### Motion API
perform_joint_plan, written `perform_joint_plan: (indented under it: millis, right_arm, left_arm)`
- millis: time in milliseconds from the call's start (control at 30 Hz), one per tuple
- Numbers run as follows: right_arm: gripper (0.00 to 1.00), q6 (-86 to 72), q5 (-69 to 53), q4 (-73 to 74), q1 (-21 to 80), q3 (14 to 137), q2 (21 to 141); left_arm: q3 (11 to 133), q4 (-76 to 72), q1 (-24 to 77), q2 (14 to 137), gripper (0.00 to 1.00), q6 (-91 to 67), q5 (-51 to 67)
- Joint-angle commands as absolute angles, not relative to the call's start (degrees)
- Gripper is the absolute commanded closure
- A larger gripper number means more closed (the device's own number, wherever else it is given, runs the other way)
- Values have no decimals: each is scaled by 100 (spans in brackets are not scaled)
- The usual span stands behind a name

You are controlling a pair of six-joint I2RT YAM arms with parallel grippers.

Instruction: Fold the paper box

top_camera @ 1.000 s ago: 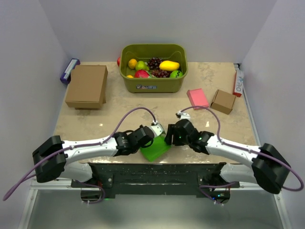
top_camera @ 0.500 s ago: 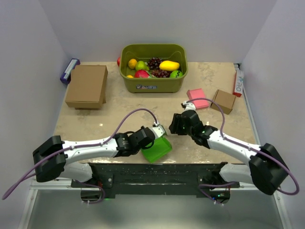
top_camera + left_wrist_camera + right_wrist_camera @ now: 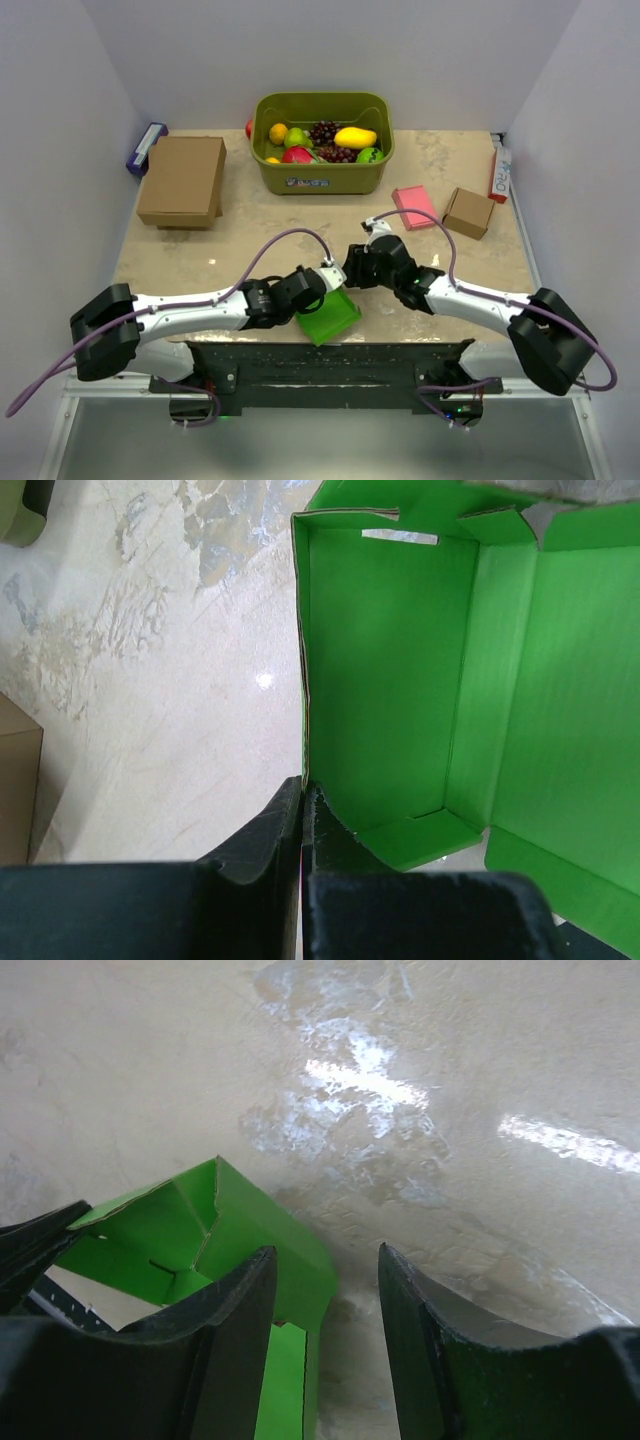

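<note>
The paper box [image 3: 331, 316] is bright green and half formed, an open tray with raised walls and loose flaps, at the table's near edge. My left gripper [image 3: 327, 288] is shut on its left side wall; in the left wrist view the jaws [image 3: 302, 798] pinch that thin wall, with the box's inside [image 3: 400, 670] stretching away. My right gripper [image 3: 353, 271] hovers just right of the box's far end. In the right wrist view its jaws [image 3: 325, 1255] stand open over the table, a corner of the box [image 3: 250, 1230] reaching under the left finger [image 3: 235, 1300]. Nothing is held there.
An olive basket [image 3: 322, 181] of fruit stands at the back centre. A large brown cardboard box [image 3: 182, 180] sits back left with a blue item [image 3: 146, 148] behind it. A pink flat box [image 3: 414, 205], a small brown box [image 3: 468, 212] and a red-white pack [image 3: 499, 170] lie back right.
My right gripper drew back from the box, then swung left toward its far end, its jaws narrowing. The left gripper kept its pinch; the box turned slightly.
</note>
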State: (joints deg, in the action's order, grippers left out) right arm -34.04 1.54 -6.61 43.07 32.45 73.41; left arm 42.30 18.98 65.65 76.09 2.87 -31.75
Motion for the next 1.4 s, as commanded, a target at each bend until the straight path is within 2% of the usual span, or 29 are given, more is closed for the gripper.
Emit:
perform_joint_plan:
  millis: [0, 533, 800, 1100, 1367]
  right_arm:
    - [51, -3463, -272, -1327, 4447, 3234, 7558]
    - [55, -3401, -993, -2698, 4526, 2988, 8420]
    - [51, -3445, -958, -2356, 4526, 2874, 8166]
    - [49, -3454, -536, -863, 4482, 2821, 7121]
    - [52, -3463, -721, -923, 4482, 2672, 7075]
  left_arm:
    - [4245, 1696, 6618, 7620, 100, 396, -3182]
    - [4192, 1608, 6803, 7708, 100, 615, -2830]
    - [4219, 1652, 6829, 7840, 100, 545, -3181]
    - [4201, 1679, 6829, 7761, 100, 501, -3366]
    - [4201, 1687, 6838, 7726, 100, 483, -3331]
